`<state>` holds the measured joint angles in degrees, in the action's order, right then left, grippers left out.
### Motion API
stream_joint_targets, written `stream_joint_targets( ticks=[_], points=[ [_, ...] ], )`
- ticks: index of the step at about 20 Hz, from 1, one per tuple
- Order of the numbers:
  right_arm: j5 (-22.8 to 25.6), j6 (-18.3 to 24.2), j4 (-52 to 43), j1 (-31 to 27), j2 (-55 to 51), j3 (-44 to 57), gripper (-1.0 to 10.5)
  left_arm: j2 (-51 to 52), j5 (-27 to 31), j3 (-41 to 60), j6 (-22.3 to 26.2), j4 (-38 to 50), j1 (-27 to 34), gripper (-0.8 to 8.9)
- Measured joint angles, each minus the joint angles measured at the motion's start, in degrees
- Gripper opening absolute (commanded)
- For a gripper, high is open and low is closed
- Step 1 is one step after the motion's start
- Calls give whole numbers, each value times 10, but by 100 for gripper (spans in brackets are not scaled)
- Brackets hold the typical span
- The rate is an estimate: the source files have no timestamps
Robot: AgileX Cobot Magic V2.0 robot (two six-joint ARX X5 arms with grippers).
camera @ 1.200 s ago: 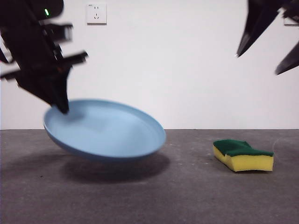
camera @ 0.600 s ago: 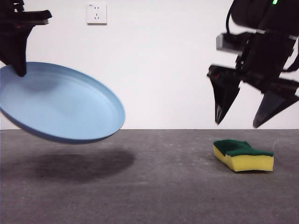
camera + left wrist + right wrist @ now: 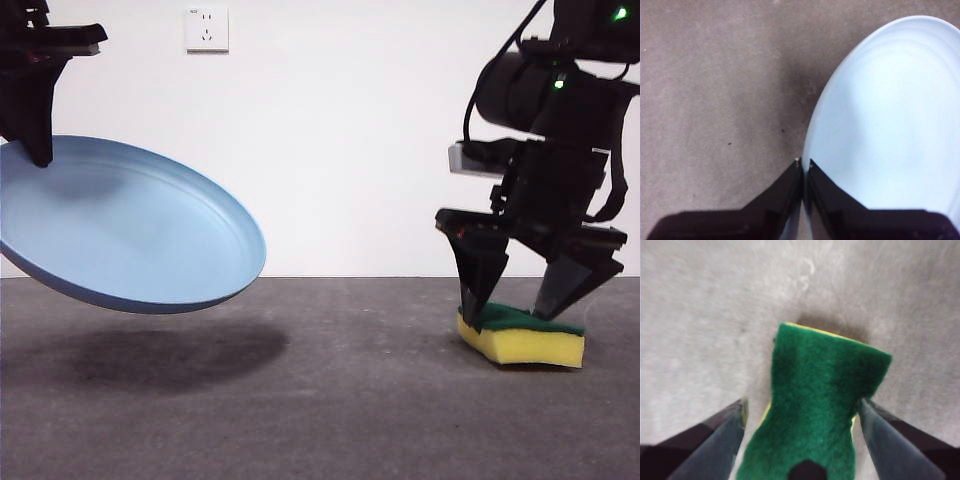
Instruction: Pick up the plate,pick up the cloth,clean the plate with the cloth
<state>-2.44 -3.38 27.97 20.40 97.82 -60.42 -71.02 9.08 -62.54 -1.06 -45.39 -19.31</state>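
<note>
The right gripper (image 3: 522, 306) has dropped from mid-air onto the cloth, while the plate has shifted up and to the left. The light-blue plate (image 3: 130, 225) hangs tilted above the grey table (image 3: 330, 400), its rim pinched by the closed left gripper (image 3: 804, 167). Toward the table's right edge, the right gripper's spread jaws straddle the yellow-and-green cloth (image 3: 820, 400), lying flat.

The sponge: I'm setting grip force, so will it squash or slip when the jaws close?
The sponge looks like soft foam, so it will probably compress. Its wavy sides sit between the open right gripper, likely aiding grip. It seems light.
</note>
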Motion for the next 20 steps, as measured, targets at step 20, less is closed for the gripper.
stream_joint_targets(
  ticks=[20],
  points=[
    [-43,-15,-7,40,-56,0,-16,-9,-23,0,3,49,0,-9]
  ],
)
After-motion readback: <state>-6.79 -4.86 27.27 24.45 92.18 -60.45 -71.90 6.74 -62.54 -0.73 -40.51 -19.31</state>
